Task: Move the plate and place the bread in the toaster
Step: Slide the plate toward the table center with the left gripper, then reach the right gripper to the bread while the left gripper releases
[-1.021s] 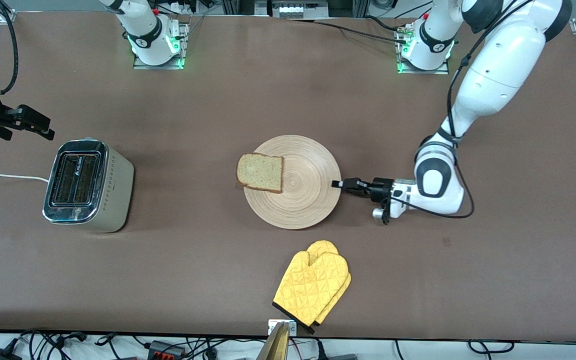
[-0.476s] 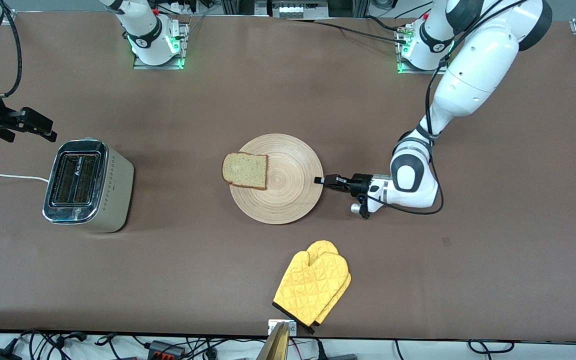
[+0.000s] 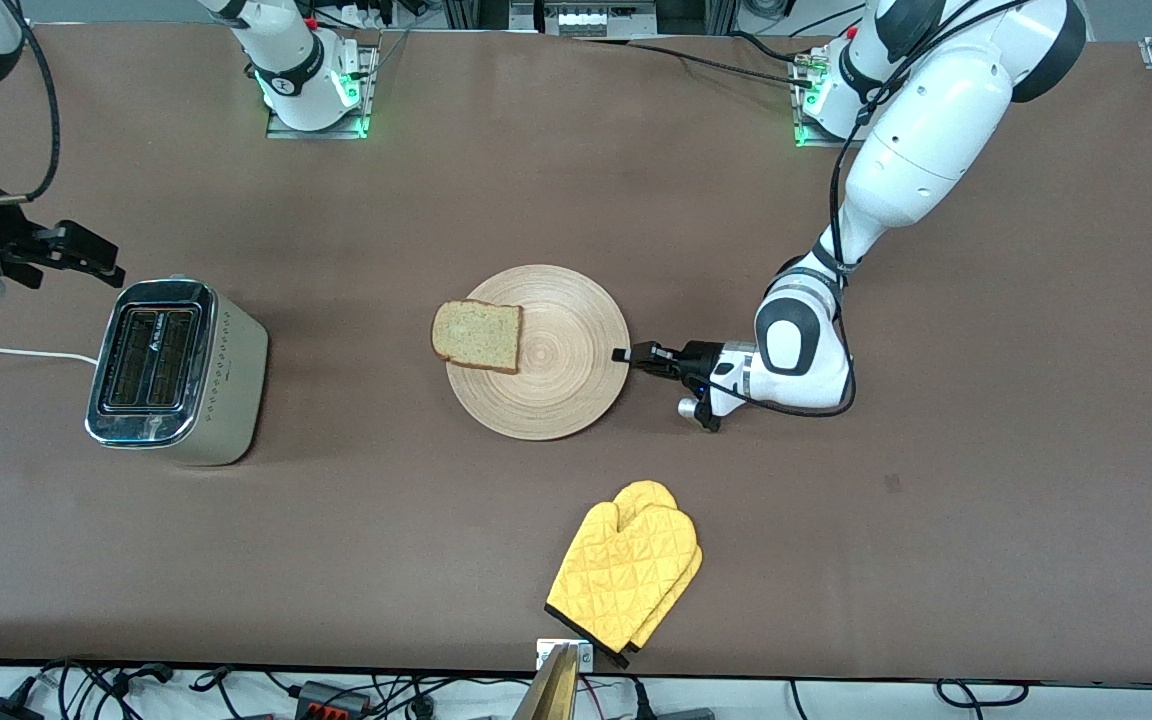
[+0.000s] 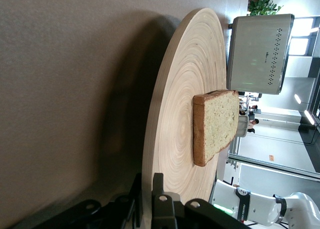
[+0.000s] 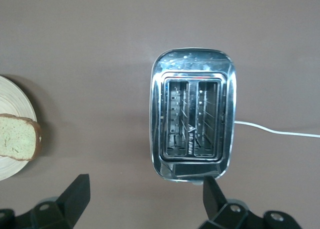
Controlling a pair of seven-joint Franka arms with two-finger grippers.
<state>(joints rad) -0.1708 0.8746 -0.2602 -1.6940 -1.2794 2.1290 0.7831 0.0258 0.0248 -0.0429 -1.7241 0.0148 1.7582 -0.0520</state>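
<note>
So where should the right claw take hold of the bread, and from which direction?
By the dark-crusted end of the bread that overhangs the plate rim toward the toaster. The slice lies flat, so only that end leaves room under it; come in low from the toaster's end. The open right claw hangs above the toaster.

plate [image 5: 12, 134] cut by right wrist view's edge, cord [image 3: 6, 352] likewise

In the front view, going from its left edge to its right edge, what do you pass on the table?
Right gripper → cream-and-chrome two-slot toaster → pale brown bread slice → round light-wood plate → left gripper shut on the plate's rim.
</note>
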